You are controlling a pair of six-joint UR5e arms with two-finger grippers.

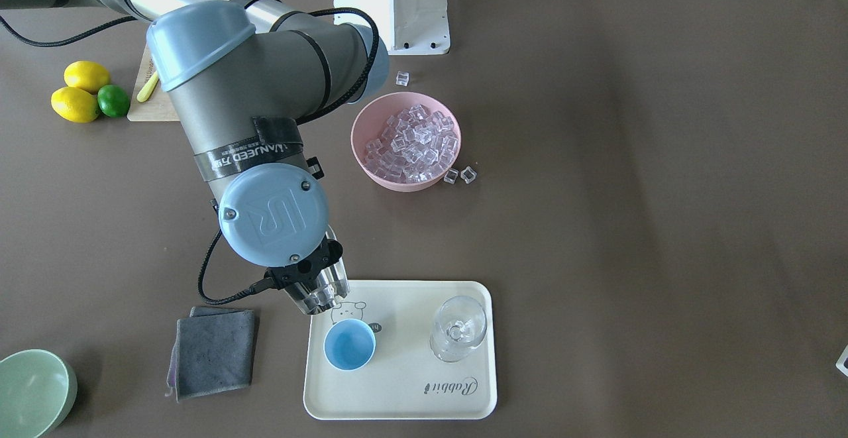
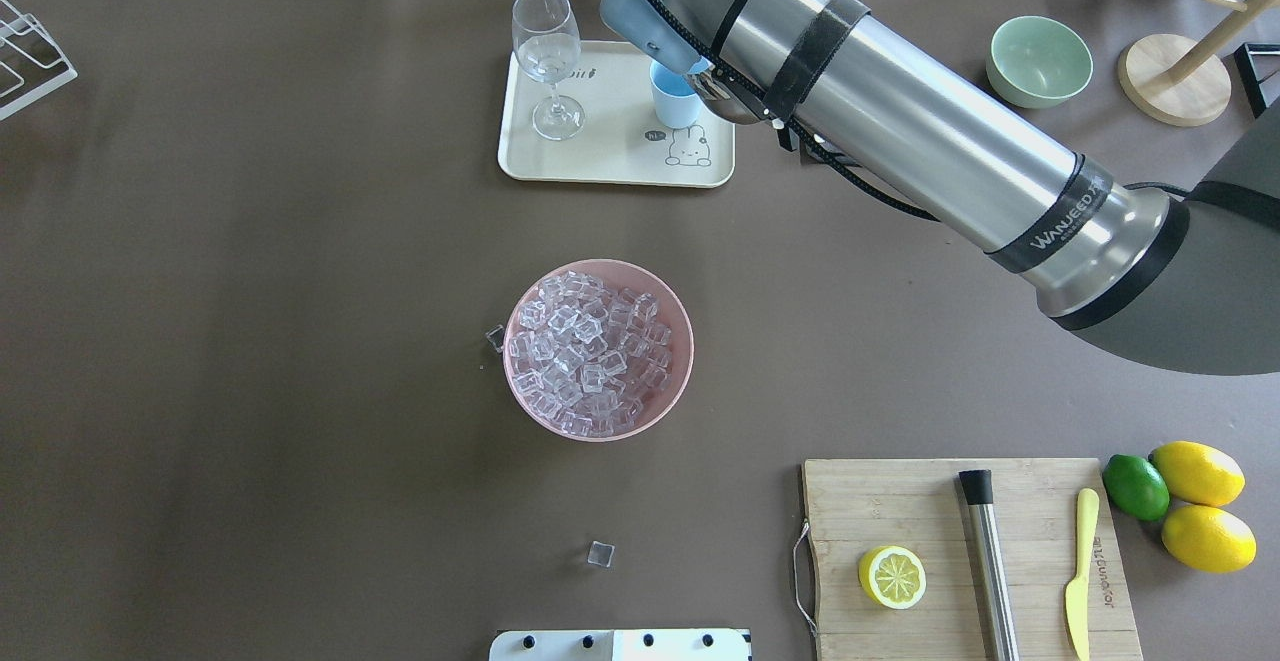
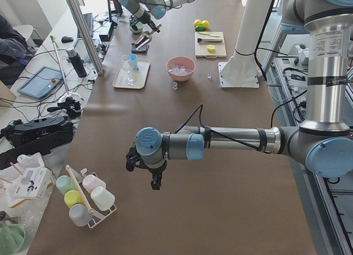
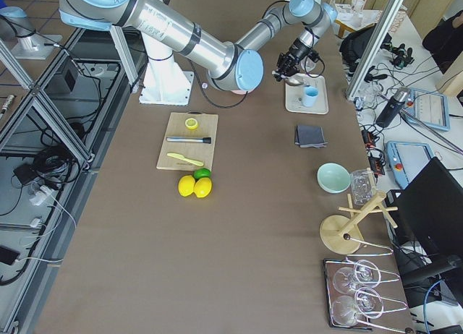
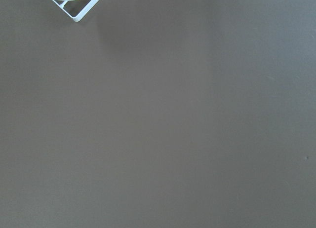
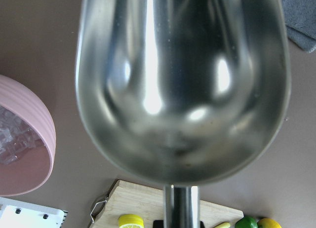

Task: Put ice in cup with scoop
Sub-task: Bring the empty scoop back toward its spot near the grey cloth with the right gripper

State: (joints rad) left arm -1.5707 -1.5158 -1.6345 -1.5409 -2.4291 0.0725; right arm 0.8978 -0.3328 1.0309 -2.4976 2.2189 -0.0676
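Note:
The light-blue cup (image 1: pixel 349 344) stands on the cream tray (image 1: pixel 397 391), and I see no ice in it. The ice (image 1: pixel 414 143) fills the pink bowl (image 1: pixel 371 166) at mid-table. My right gripper (image 1: pixel 306 272) is shut on the handle of the steel scoop (image 1: pixel 324 292), held above the tray's edge just beside the cup. In the right wrist view the scoop (image 6: pixel 182 85) shows no ice in its bowl. My left gripper (image 3: pixel 151 175) hangs over bare table far from these things, and I cannot tell if it is open or shut.
A clear stemmed glass (image 1: pixel 458 328) stands on the tray beside the cup. Loose cubes (image 1: pixel 460 175) lie by the pink bowl. A grey cloth (image 1: pixel 215 352) and a green bowl (image 1: pixel 33 391) lie near the tray. A cutting board (image 2: pixel 900 511) holds a lemon half, a steel cylinder and a knife.

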